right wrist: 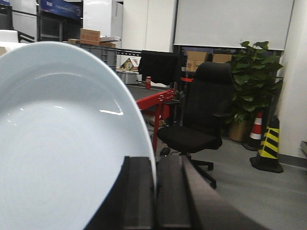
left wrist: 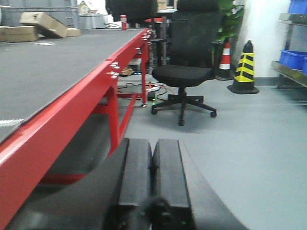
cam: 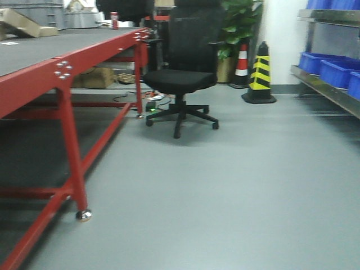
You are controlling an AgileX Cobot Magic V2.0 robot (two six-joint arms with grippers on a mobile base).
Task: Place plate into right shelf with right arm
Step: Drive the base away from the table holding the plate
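Note:
A large white plate fills the left half of the right wrist view. My right gripper is shut on the plate's rim, one finger on each face, and holds it up on edge in the air. My left gripper is shut and empty, beside the red table. A metal shelf with blue bins stands at the right edge of the front view; it also shows in the left wrist view. Neither gripper shows in the front view.
A red-framed table with a grey top runs along the left, boxes at its far end. A black office chair stands ahead. A black-and-yellow cone, an orange cone and a potted plant are beyond. Grey floor lies ahead.

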